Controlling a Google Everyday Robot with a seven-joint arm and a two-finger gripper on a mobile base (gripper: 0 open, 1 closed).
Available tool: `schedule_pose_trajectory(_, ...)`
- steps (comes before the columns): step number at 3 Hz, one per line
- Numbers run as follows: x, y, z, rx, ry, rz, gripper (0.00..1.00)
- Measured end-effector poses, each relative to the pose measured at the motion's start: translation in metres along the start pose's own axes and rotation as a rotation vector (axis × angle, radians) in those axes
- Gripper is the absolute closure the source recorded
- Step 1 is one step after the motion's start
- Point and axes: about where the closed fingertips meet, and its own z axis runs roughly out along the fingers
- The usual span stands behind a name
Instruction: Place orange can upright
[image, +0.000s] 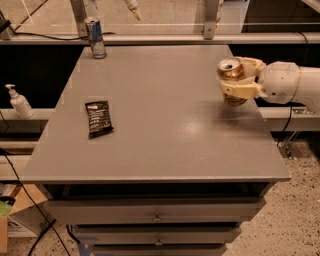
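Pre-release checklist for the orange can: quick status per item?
1. Grip: gripper shut on orange can, at the table's right side: ok.
2. Can near upright, silver top up: ok.
3. Can base touching table: cannot tell.
4. Margin to the table's right edge: looks slim, probably not ok.
5. Clearance: blue can and black packet far from the spot: ok.
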Motion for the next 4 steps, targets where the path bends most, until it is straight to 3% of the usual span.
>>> schedule_pose_trajectory(1,0.005,-0.002,-0.005,0.021,-0.062,0.008,1.0)
schedule_pose_trajectory(2,0.009,-0.005,-0.012,0.048,-0.122,0.042,0.82)
schedule_pose_trajectory(4,0.011,-0.011,-0.022,0.093,-0.209,0.104,0.36)
